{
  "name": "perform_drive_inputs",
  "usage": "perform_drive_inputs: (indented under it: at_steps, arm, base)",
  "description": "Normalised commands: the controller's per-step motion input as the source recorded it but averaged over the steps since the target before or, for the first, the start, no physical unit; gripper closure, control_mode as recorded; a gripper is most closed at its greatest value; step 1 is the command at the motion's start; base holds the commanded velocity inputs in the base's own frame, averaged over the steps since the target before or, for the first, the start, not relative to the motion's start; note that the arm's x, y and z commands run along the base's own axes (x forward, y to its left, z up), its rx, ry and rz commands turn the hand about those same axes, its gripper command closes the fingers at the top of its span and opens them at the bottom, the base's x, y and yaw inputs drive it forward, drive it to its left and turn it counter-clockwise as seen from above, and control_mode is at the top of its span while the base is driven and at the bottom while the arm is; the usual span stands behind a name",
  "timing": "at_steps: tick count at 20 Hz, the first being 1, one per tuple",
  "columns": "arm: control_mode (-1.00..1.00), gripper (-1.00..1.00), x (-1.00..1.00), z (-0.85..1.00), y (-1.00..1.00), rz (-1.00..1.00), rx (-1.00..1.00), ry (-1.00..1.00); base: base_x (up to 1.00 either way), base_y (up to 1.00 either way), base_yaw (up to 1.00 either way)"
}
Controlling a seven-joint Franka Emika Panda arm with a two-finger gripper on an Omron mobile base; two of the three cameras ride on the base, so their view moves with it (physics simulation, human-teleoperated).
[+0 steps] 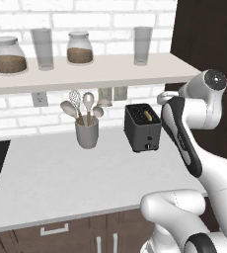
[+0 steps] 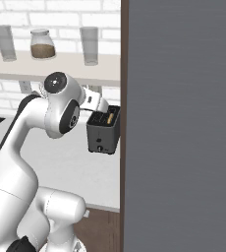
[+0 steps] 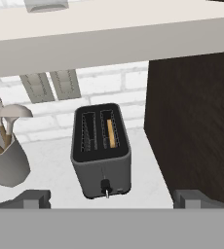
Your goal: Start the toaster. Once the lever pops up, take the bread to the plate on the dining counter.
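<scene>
Two slots are seen in the toaster (image 1: 142, 126) in the left base view, the bread (image 1: 148, 116) standing in the right one; beside it a grey utensil holder (image 1: 87, 132) contains spoons and a whisk, and on the shelf (image 1: 91, 73) two lidded jars (image 1: 9, 55) of brown grains alternate with two glasses (image 1: 43, 48). In the right base view, the toaster (image 2: 104, 131) is partly hidden by a dark grey panel (image 2: 181, 123). From the hand view, the gripper (image 3: 111, 198) is shown with fingers spread wide, nothing held, above the toaster's (image 3: 102, 148) front knob (image 3: 104, 185); two wall outlets (image 3: 50, 85) are visible.
</scene>
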Motion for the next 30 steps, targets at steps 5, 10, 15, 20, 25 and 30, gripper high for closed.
perform_drive_inputs:
  at_steps: [5, 10, 15, 20, 25, 30]
  arm:
    - [-1.0, -1.0, 0.0, 0.0, 0.0, 0.0, 0.0, 0.0]
    - [-1.0, -1.0, 0.0, 0.0, 0.0, 0.0, 0.0, 0.0]
    - [-1.0, -1.0, 0.0, 0.0, 0.0, 0.0, 0.0, 0.0]
    - [-1.0, -1.0, 0.0, 0.0, 0.0, 0.0, 0.0, 0.0]
    - [-1.0, -1.0, 0.0, 0.0, 0.0, 0.0, 0.0, 0.0]
    - [-1.0, -1.0, 0.0, 0.0, 0.0, 0.0, 0.0, 0.0]
  base:
    - [0.0, 0.0, 0.0]
    - [0.0, 0.0, 0.0]
    - [0.0, 0.0, 0.0]
    - [0.0, 0.0, 0.0]
    - [0.0, 0.0, 0.0]
    - [0.0, 0.0, 0.0]
